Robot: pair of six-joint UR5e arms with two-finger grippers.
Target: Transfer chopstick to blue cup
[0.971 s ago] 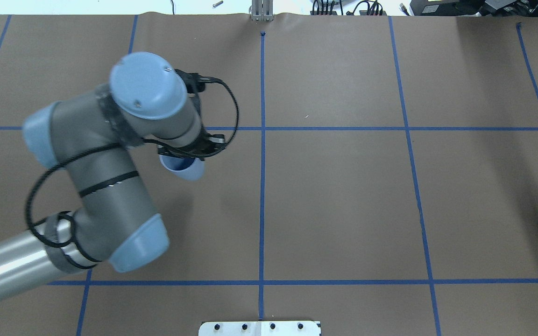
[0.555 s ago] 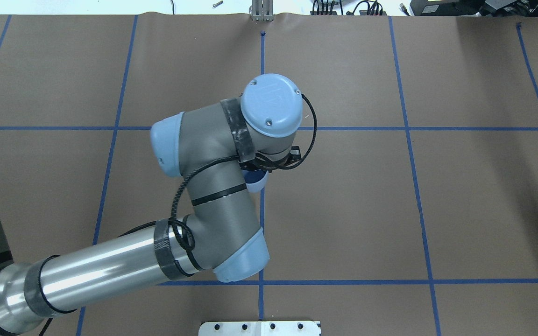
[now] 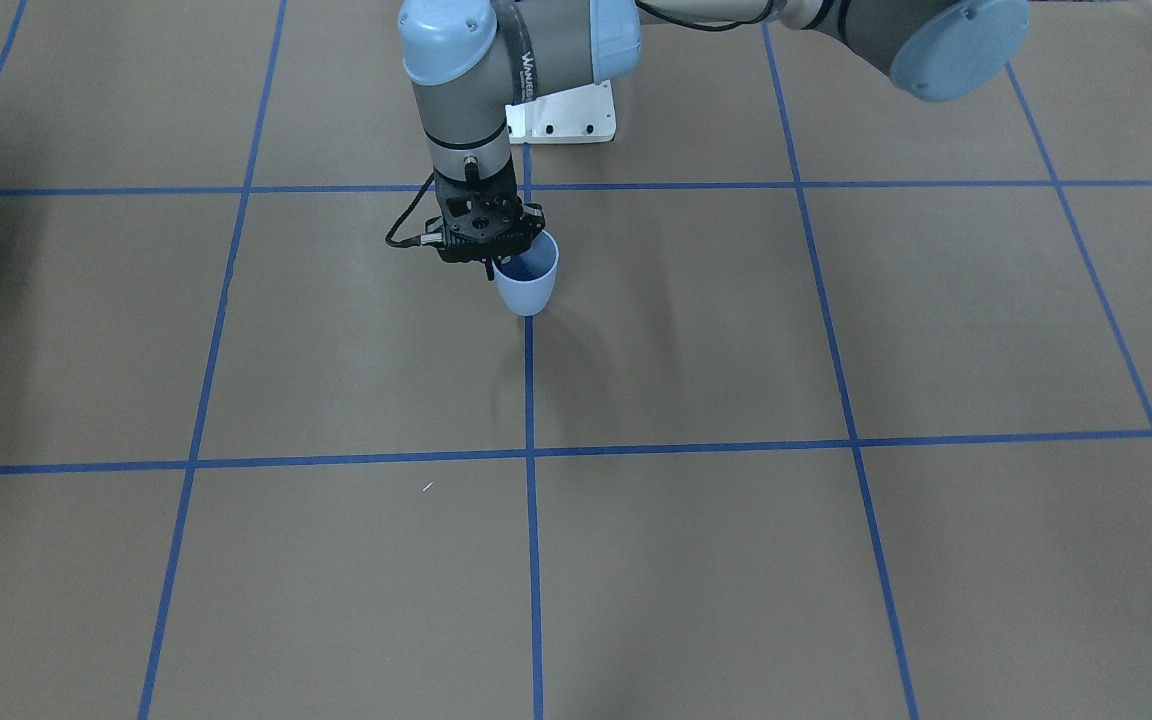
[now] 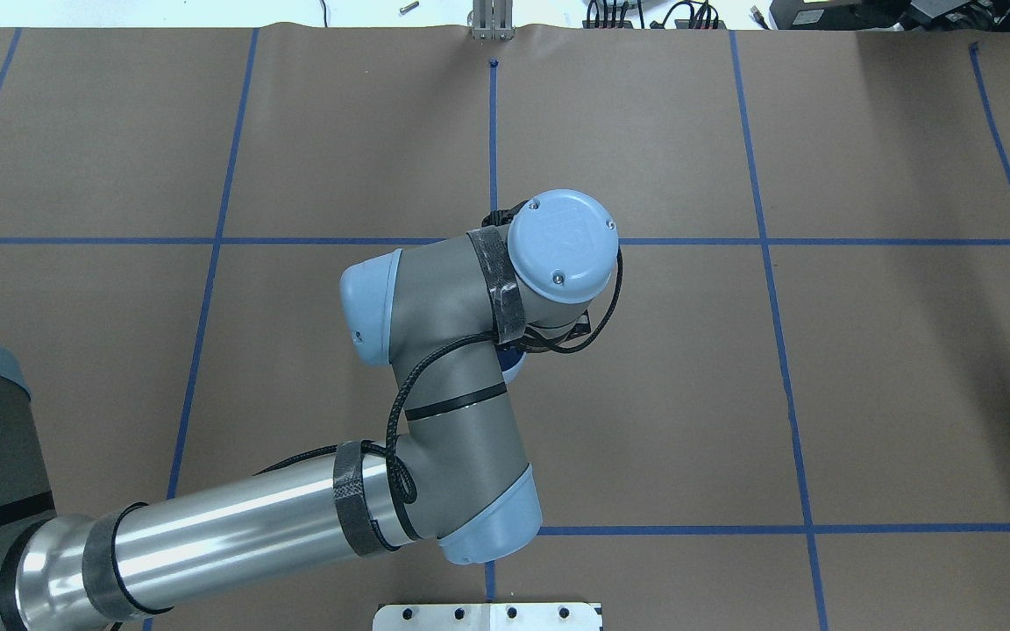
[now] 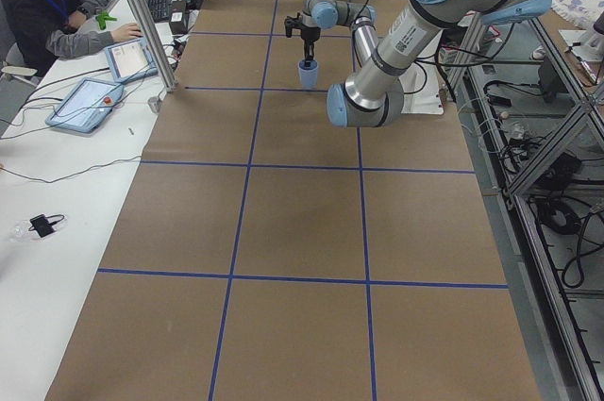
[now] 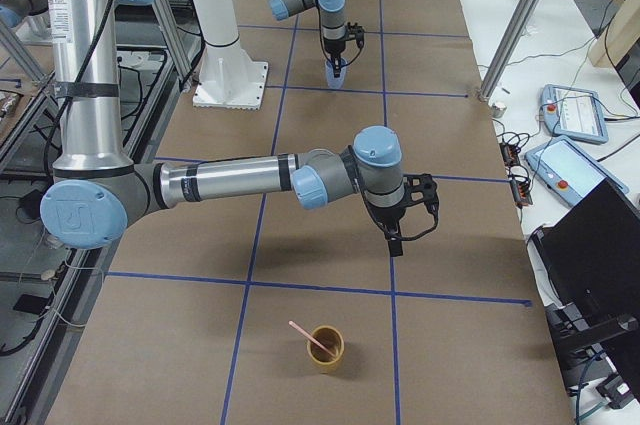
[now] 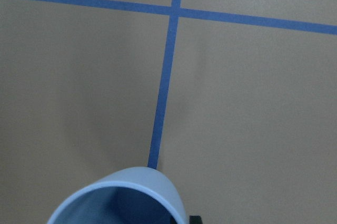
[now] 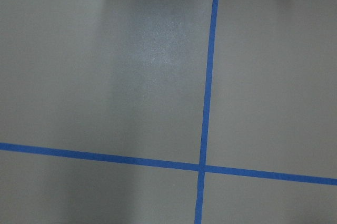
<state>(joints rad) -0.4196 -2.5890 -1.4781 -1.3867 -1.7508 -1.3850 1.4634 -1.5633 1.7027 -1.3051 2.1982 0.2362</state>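
Note:
My left gripper [image 3: 494, 266] is shut on the rim of the blue cup [image 3: 527, 282], with one finger inside it. It holds the cup upright over the centre tape line, close to the table. The cup also shows in the overhead view [image 4: 514, 368], mostly under the wrist, in the left wrist view [image 7: 121, 197] and in the exterior right view [image 6: 337, 73]. A pale pink chopstick [image 6: 305, 334] leans in a yellow-brown cup [image 6: 325, 350] at the table's right end. My right gripper [image 6: 397, 243] hangs over the table a square away from that cup; I cannot tell if it is open.
The brown table cover [image 4: 821, 350] is marked by blue tape lines. The white robot base plate [image 3: 566, 115] sits at the robot's edge. An operator [image 5: 57, 5] with tablets sits along the far side of the table.
My left arm has swung to the right with the blue cup, from the left square to the centre tape line.

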